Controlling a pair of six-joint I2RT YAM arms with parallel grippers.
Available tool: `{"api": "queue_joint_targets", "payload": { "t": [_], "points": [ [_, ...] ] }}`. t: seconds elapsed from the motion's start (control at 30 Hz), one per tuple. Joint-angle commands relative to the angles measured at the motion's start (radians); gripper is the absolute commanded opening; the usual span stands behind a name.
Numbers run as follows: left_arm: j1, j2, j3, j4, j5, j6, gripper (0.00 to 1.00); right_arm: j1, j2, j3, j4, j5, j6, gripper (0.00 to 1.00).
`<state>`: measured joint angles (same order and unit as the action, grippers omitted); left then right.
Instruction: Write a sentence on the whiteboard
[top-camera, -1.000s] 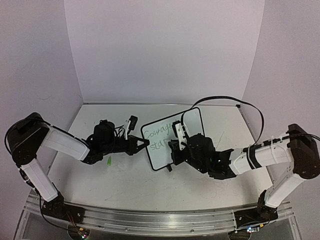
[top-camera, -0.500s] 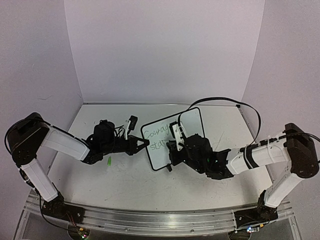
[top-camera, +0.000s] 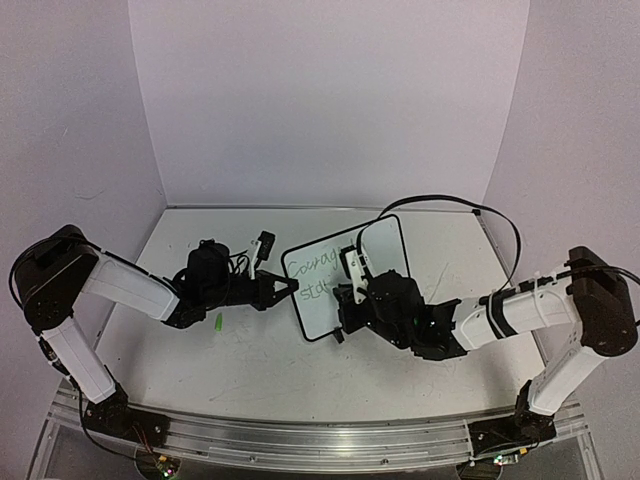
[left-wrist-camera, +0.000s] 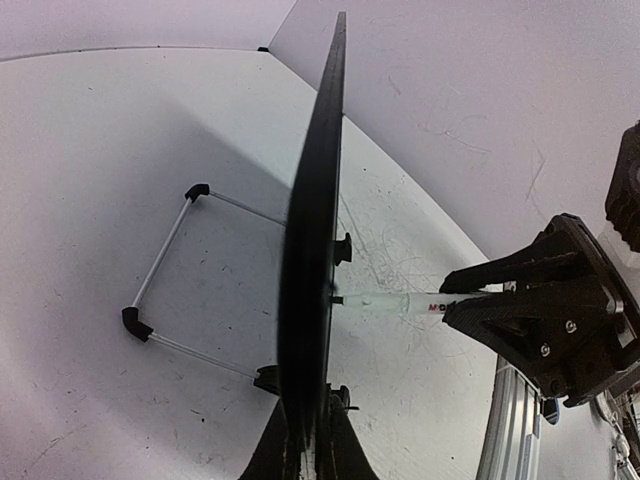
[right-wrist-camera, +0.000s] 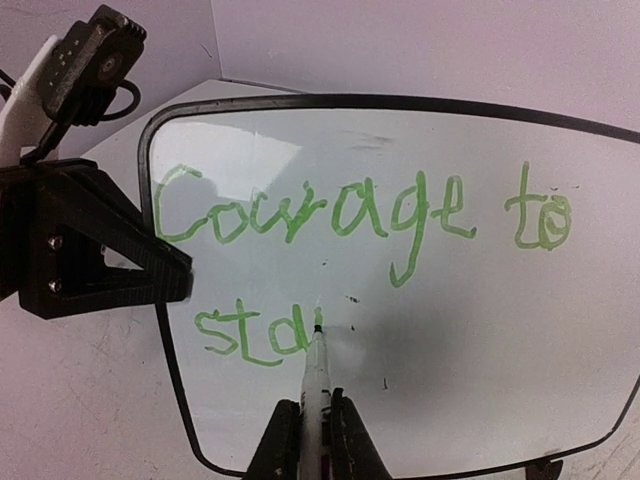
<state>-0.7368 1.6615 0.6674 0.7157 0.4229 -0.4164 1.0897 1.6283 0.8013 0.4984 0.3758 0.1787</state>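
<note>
Lilac walls enclose a scuffed white table (top-camera: 250, 370), seen from above, where the whiteboard (top-camera: 388, 245) stands near the centre between two arms. Its left edge is pinched by the left gripper (top-camera: 290, 287), whose jaws are closed on the frame. The right gripper (top-camera: 345, 297) is held just off the board's face, and a small green cap (top-camera: 218, 322) is left lying on the table near the left arm. Over the past second the right arm has been drawn slightly leftward across the board, while the left arm and the board have not moved. This is read as a stroke being laid down, with the board held steady for it.

From the left wrist, the board is seen edge-on and upright, clamped between the fingers at the bottom of the frame. Its wire stand (left-wrist-camera: 165, 270) is splayed behind it. A marker (left-wrist-camera: 385, 300) is held tight in the right claw, its tip touching the writing face.

From the right wrist, the sentence (right-wrist-camera: 350, 215) is shown in green: "Courage to" on the top line, and "sta" plus a fresh upstroke below. The marker tip is set at the end of that stroke. The second line is judged to be barely begun, so most of the writing is still to be done.
</note>
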Motion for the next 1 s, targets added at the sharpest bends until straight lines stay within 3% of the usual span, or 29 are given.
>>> {"api": "queue_joint_targets", "payload": {
  "t": [0.0,0.97],
  "points": [
    [0.002,-0.019,-0.004,-0.048,-0.030,0.052,0.00,-0.001,-0.005,-0.024,-0.038,0.008,0.023,0.00],
    [0.002,-0.025,-0.007,-0.050,-0.030,0.051,0.00,-0.016,-0.006,0.025,0.045,0.068,-0.005,0.00]
  ]
}}
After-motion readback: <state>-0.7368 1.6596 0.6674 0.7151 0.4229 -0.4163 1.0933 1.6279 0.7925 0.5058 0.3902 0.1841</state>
